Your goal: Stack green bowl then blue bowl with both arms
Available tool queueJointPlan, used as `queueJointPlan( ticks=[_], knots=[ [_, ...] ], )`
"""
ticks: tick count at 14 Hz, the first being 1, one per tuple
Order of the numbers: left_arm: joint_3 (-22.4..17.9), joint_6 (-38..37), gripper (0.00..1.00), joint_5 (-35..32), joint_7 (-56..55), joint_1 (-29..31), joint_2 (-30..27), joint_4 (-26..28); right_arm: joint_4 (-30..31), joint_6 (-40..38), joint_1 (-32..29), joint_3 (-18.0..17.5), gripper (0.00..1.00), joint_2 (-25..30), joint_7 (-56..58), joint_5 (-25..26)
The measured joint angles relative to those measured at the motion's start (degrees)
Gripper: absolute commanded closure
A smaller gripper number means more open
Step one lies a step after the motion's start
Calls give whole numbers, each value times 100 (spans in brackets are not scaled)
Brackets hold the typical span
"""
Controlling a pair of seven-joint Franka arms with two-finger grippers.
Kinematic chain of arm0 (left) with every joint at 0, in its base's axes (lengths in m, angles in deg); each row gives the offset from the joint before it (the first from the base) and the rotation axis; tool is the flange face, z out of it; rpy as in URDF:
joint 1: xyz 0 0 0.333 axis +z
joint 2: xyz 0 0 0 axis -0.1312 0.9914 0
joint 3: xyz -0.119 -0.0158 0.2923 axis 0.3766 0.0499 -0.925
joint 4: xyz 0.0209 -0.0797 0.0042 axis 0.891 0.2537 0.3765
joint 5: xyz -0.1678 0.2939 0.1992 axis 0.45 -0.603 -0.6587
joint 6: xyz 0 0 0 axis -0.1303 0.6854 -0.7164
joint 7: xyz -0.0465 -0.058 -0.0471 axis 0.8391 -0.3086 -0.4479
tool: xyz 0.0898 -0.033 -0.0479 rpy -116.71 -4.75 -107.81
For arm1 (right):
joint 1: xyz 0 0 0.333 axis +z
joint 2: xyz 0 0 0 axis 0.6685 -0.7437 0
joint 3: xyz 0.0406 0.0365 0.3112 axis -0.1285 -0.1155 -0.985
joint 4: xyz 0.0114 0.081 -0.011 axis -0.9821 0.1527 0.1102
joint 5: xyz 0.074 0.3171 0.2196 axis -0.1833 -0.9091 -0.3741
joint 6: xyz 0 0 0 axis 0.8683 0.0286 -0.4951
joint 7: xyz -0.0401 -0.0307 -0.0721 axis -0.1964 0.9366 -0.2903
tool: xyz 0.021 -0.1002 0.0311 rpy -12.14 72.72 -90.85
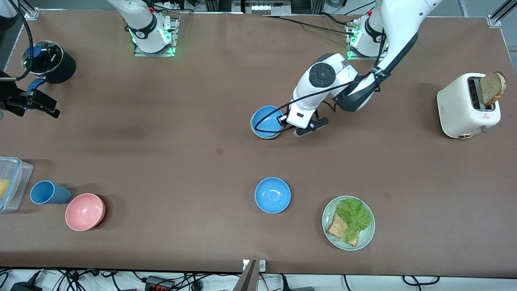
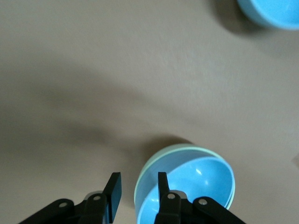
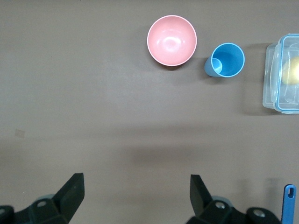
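Note:
A blue bowl [image 1: 266, 121] sits nested inside the green bowl [image 1: 264, 137] on the table in front of the left arm's base. Only the green bowl's pale rim shows. In the left wrist view the blue bowl [image 2: 201, 186] lies in the green bowl [image 2: 154, 161]. My left gripper [image 1: 284, 121] is above this stack's rim and partly open [image 2: 138, 189], still opening. A second blue bowl [image 1: 272, 195] stands alone nearer the front camera [image 2: 271, 11]. My right gripper [image 1: 52, 108] is open and empty over the right arm's end of the table [image 3: 135, 191].
A pink bowl [image 1: 85, 211] [image 3: 172, 40], a blue cup [image 1: 48, 192] [image 3: 226, 59] and a clear container [image 1: 12, 184] [image 3: 282, 74] stand at the right arm's end. A green plate [image 1: 329, 230] with lettuce and bread, a toaster [image 1: 468, 106] and a black pot [image 1: 50, 62] are also on the table.

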Motion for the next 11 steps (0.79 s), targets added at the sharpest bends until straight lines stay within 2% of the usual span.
queueJointPlan(
  ticks=[6, 11],
  knots=[
    [854, -698, 62, -1, 1059, 1417, -32, -372, 4, -1, -14, 0, 0, -1, 18, 1],
    [911, -1811, 61, -1, 2756, 1688, -33, -1192, 13, 3, -20, 0, 0, -2, 19, 1]
  ],
)
